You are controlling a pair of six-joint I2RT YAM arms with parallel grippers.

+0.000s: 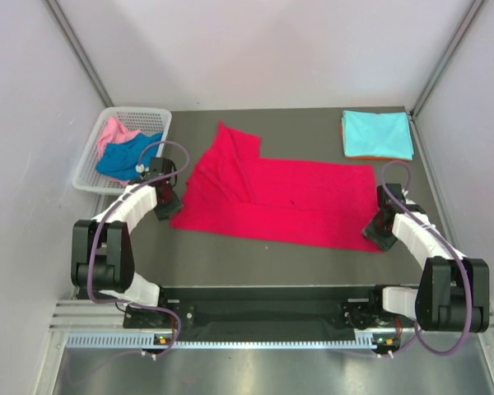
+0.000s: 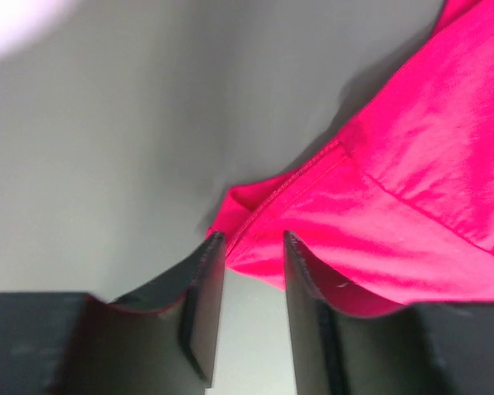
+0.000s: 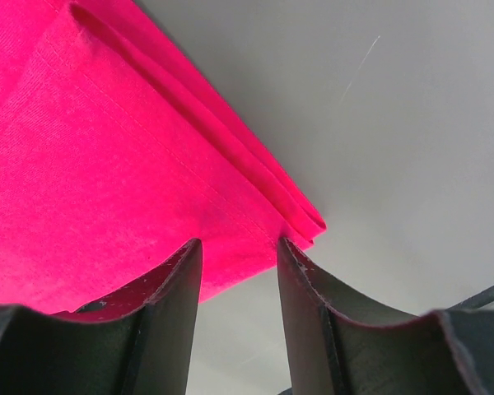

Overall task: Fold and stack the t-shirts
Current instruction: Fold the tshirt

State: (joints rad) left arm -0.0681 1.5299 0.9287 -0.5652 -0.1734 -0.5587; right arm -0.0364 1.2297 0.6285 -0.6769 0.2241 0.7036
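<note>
The crimson red t-shirt (image 1: 280, 197) lies spread across the middle of the table, part folded, with a flap reaching back at its left. My left gripper (image 1: 171, 206) sits at the shirt's near left corner (image 2: 255, 206). Its jaws (image 2: 253, 247) are open, and the hem lies just past the fingertips. At the near right corner (image 3: 305, 218) my right gripper (image 1: 372, 233) is open too (image 3: 239, 247), its tips over the doubled edge. A folded light turquoise t-shirt (image 1: 377, 133) rests on an orange one (image 1: 370, 156) at the back right.
A white lattice basket (image 1: 95, 177) stands at the back left, holding a pink shirt (image 1: 111, 132) and a royal blue shirt (image 1: 123, 158). Grey walls close in the table on three sides.
</note>
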